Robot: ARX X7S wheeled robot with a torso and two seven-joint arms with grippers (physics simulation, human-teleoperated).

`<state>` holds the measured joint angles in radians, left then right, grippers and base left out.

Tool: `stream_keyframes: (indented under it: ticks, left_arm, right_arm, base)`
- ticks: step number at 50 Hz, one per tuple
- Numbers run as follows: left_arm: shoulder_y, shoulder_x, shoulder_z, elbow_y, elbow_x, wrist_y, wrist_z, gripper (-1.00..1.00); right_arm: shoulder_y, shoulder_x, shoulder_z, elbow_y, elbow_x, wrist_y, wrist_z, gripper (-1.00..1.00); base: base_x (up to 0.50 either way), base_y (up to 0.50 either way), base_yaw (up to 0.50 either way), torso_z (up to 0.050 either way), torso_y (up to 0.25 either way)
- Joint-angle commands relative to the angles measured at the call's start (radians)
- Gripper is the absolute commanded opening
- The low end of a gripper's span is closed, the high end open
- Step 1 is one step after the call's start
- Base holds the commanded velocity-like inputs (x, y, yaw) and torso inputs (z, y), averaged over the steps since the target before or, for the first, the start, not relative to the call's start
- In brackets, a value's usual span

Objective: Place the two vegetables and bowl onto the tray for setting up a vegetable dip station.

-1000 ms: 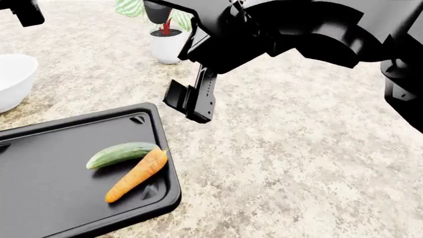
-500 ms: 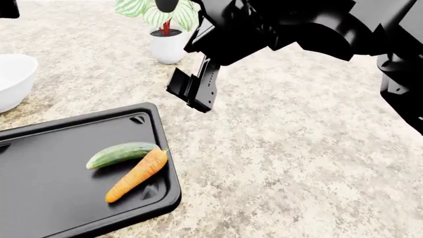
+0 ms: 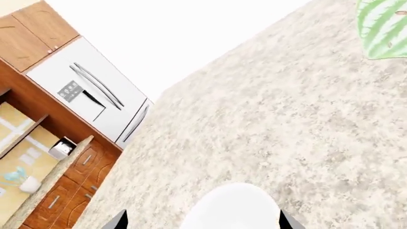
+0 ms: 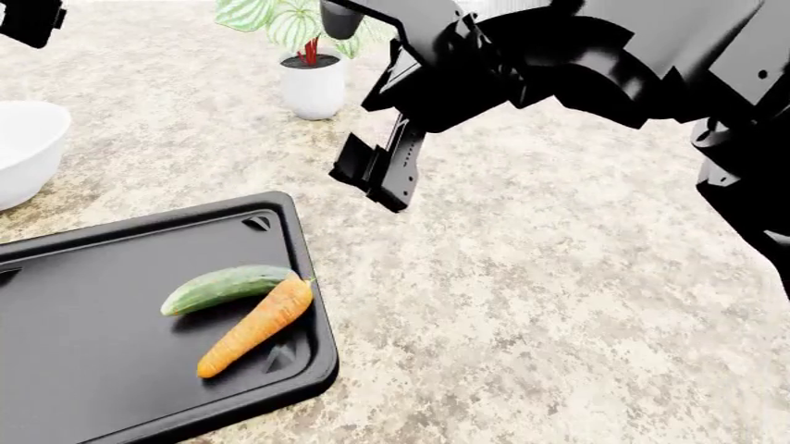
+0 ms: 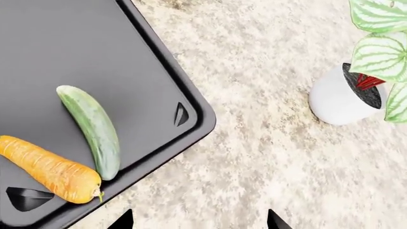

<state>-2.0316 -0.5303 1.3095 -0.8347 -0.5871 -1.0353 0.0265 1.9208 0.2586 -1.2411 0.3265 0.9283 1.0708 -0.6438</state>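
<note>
The green cucumber (image 4: 228, 287) and the orange carrot (image 4: 257, 326) lie side by side, touching, on the black tray (image 4: 87, 324) near its right end. The right wrist view shows the same cucumber (image 5: 92, 129) and carrot (image 5: 51, 169) on the tray (image 5: 76, 57). My right gripper (image 4: 376, 171) hangs open above the counter, up and to the right of the tray's corner, holding nothing. The white bowl (image 4: 18, 148) sits on the counter at the left edge, off the tray. My left gripper (image 3: 202, 223) is open above the bowl (image 3: 232, 210), which shows between its fingertips.
A small white plant pot (image 4: 311, 85) with striped green leaves stands at the back of the speckled stone counter (image 4: 556, 305), just behind my right arm. It also shows in the right wrist view as the pot (image 5: 340, 100). A fridge (image 3: 95, 95) and wooden cabinets stand beyond the counter.
My right gripper has risen and drifted to the right, away from the tray. The left arm shifted slightly at the upper left. Cucumber, carrot and bowl have not moved.
</note>
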Motion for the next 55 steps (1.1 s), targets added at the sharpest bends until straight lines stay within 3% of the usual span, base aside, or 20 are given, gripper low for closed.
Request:
stream_keyframes:
  ticks: [1,4,8,18,21,22,23,24,28,39,49,55]
  left_arm:
    - [-0.004,0.192,0.135,-0.353,0.136,0.2,0.155,1.0]
    - [-0.002,0.247,0.168,-0.465,0.178,0.278,0.201,1.0]
    - [-0.001,0.257,0.132,-0.473,0.198,0.271,0.229,1.0]
    - [0.05,0.268,-0.143,-0.474,0.277,0.258,0.231,1.0]
    - [0.045,0.26,-0.272,-0.474,0.28,0.282,0.212,1.0]
    - [0.042,0.258,-0.312,-0.474,0.282,0.285,0.21,1.0]
    - [0.036,0.252,-0.373,-0.474,0.272,0.302,0.199,1.0]
    - [0.034,0.251,-0.41,-0.474,0.28,0.297,0.194,1.0]
    - [0.035,0.25,-0.543,-0.474,0.318,0.301,0.202,1.0]
    - [0.054,0.256,-0.677,-0.474,0.464,0.306,0.243,1.0]
    - [0.057,0.252,-0.722,-0.474,0.527,0.296,0.269,1.0]
    - [0.034,0.255,-0.746,-0.473,0.52,0.256,0.359,1.0]
  right_arm:
    - [-0.007,0.055,0.023,-0.056,0.032,0.035,0.037,1.0]
    - [-0.018,0.073,0.029,-0.062,0.037,0.038,0.05,1.0]
    - [-0.021,0.092,0.038,-0.078,0.051,0.058,0.069,1.0]
    - [-0.021,0.133,0.031,-0.123,0.035,0.033,0.068,1.0]
    - [-0.014,0.144,0.029,-0.148,0.017,0.007,0.07,1.0]
    - [0.004,0.142,-0.004,-0.175,-0.008,0.051,0.11,1.0]
    - [-0.007,0.146,0.048,-0.179,0.012,0.11,0.234,1.0]
    - [-0.022,0.163,0.064,-0.191,0.016,0.03,0.169,1.0]
    - [0.004,0.143,-0.01,-0.172,-0.021,0.093,0.166,1.0]
    - [0.014,0.146,-0.05,-0.185,-0.046,0.125,0.181,1.0]
    - [0.019,0.136,-0.068,-0.181,-0.056,0.11,0.16,1.0]
    - [0.013,0.135,-0.083,-0.184,-0.07,0.082,0.142,1.0]
  base:
    - [0.0,0.0,0.0,0.0,0.0]
    - [0.0,0.0,0.0,0.0,0.0]
    - [0.0,0.0,0.0,0.0,0.0]
    - [0.0,0.0,0.0,0.0,0.0]
    - [0.0,0.0,0.0,0.0,0.0]
    - [0.0,0.0,0.0,0.0,0.0]
    - [0.14,0.0,0.0,0.0,0.0]
    - [0.5,0.0,0.0,0.0,0.0]
    - [0.42,0.06,0.0,0.0,0.0]
    - [0.09,0.44,0.0,0.0,0.0]
    - [0.0,0.5,0.0,0.0,0.0]
    - [0.0,0.3,0.0,0.0,0.0]
